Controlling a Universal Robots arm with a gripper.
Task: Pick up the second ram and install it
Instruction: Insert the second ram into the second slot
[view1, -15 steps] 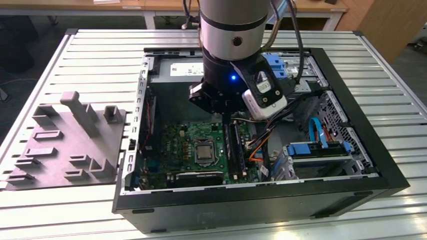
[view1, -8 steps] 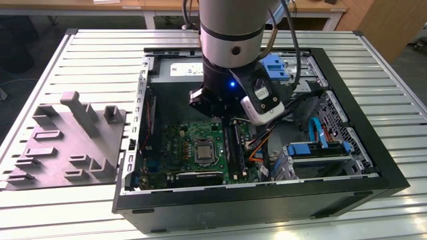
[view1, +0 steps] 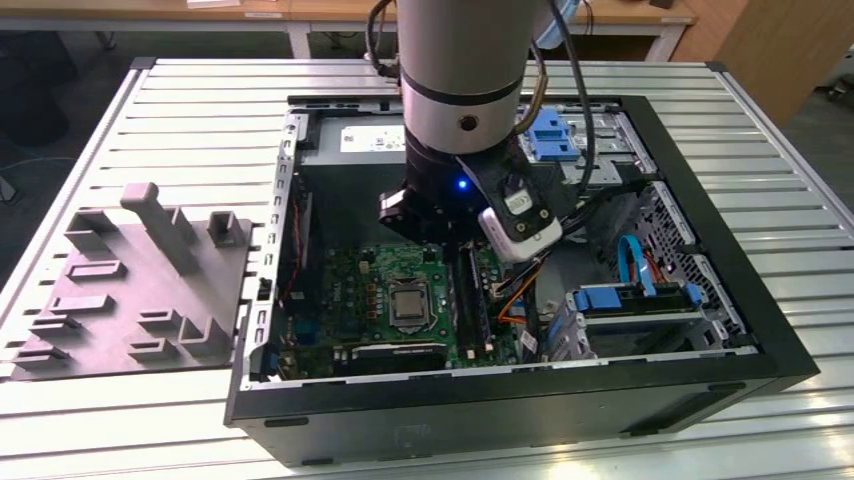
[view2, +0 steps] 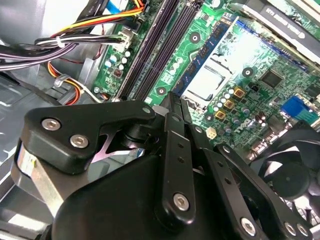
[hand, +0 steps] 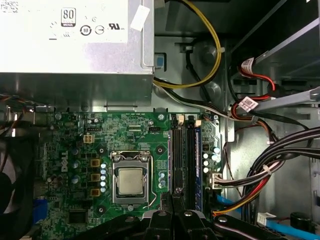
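On my feed, wooden desks (view1: 320, 12) line the room behind a slatted metal table (view1: 200, 110). The table carries a grey fixture (view1: 134, 280) at the exterior view's left and, beside it, an open black case (view1: 534, 400) with the arm (view1: 461, 80) reaching down inside. In the second wrist view the blue ram (view2: 206, 50) runs parallel to the black slots (view2: 160, 45) on the green board (view2: 250, 55), next to the processor socket, and the gripper (view2: 173, 102) hovers over the slots' near end; it is shut, but I can't tell whether it is pinching anything.
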